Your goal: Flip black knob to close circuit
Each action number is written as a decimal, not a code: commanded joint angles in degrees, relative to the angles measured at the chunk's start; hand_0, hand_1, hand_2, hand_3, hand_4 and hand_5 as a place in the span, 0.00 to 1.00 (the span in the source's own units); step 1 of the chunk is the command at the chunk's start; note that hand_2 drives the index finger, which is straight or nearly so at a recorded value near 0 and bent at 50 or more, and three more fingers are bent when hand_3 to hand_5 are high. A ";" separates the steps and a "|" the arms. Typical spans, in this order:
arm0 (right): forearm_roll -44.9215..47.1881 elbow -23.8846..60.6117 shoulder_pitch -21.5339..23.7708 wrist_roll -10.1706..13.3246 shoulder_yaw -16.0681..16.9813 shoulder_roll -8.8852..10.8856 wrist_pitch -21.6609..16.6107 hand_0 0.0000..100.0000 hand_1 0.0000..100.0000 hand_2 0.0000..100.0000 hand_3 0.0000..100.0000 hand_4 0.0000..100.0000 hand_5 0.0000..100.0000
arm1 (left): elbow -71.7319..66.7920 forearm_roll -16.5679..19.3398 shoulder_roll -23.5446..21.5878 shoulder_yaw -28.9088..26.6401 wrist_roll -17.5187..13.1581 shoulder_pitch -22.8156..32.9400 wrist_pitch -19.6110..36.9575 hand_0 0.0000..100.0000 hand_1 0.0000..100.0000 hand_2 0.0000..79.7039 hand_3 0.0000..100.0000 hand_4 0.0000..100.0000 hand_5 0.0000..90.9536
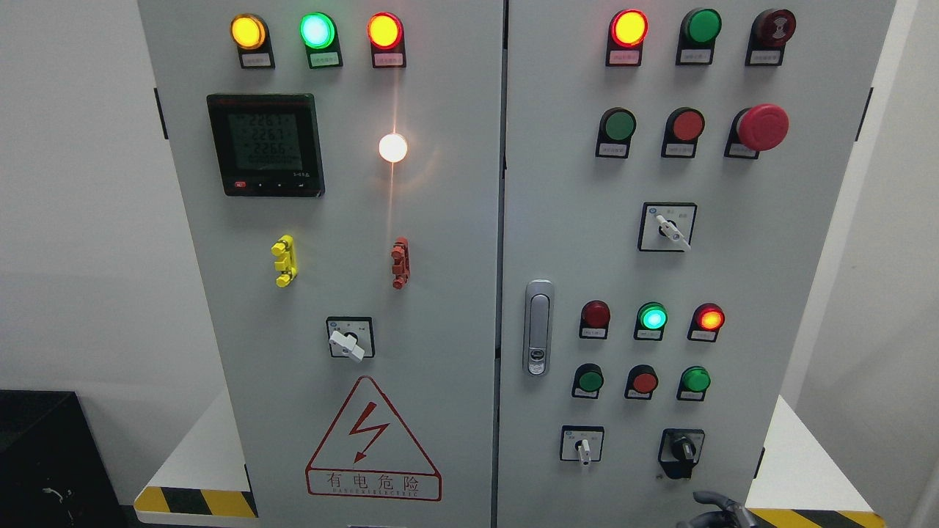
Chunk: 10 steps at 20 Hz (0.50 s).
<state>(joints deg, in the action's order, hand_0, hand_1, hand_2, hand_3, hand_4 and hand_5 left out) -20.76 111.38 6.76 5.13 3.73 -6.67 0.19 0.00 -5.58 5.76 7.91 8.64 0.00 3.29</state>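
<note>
A big grey cabinet (440,220) with two doors fills the view. On the far left, a black box (44,455) sits low by the wall. The left door has three lit lamps on top: a yellow lamp (248,31), a green lamp (317,31) and an orange lamp (384,31). Under them is a black meter (265,144) with a grey screen, and to its right a white light (393,147) glows. Lower down there is a yellow clip (284,260) and a red clip (400,262). Below them sits a white switch (350,339), and under it a red warning sign (373,441) with a lightning bolt. A silver handle (538,327) is at the left edge of the right door. High on this door there is a big red button (762,127). Under it there is another white switch (667,227). Lower down, small round lamps and buttons sit in two rows; a green one (652,317) in the top row shines. At the bottom of the right door, a small white switch (582,444) sits to the left of the black knob (681,447). The knob is near the lower right corner of the door. Just below the knob, at the bottom edge, a bit of the right robot hand (715,510) peeks in. It is grey and curved and does not touch the knob. I cannot tell if its fingers are spread or pressed together.
</note>
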 commanded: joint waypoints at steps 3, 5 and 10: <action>20.05 3.76 3.61 -4.16 -0.48 -0.37 -1.51 0.00 0.00 0.00 0.13 0.05 0.00 | 1.67 -0.04 0.04 0.00 -0.03 1.32 -0.03 0.12 0.56 0.00 0.00 0.00 0.00; 22.50 3.41 3.79 -4.43 -0.48 -0.37 -1.59 0.00 0.00 0.00 0.07 0.00 0.00 | 1.76 0.04 0.04 0.00 -0.03 1.32 -0.03 0.12 0.56 0.00 0.00 0.00 0.00; 25.59 3.32 4.58 -6.18 -0.39 -0.37 -1.77 0.00 0.00 0.00 0.03 0.00 0.00 | 1.76 -0.04 -0.05 0.00 -0.03 1.32 -0.03 0.12 0.56 0.00 0.00 0.00 0.00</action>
<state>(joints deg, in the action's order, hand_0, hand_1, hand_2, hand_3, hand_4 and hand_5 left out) -1.14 113.48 10.07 0.20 3.48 -6.89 -1.44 0.00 -5.58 5.78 7.91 8.64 0.00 3.29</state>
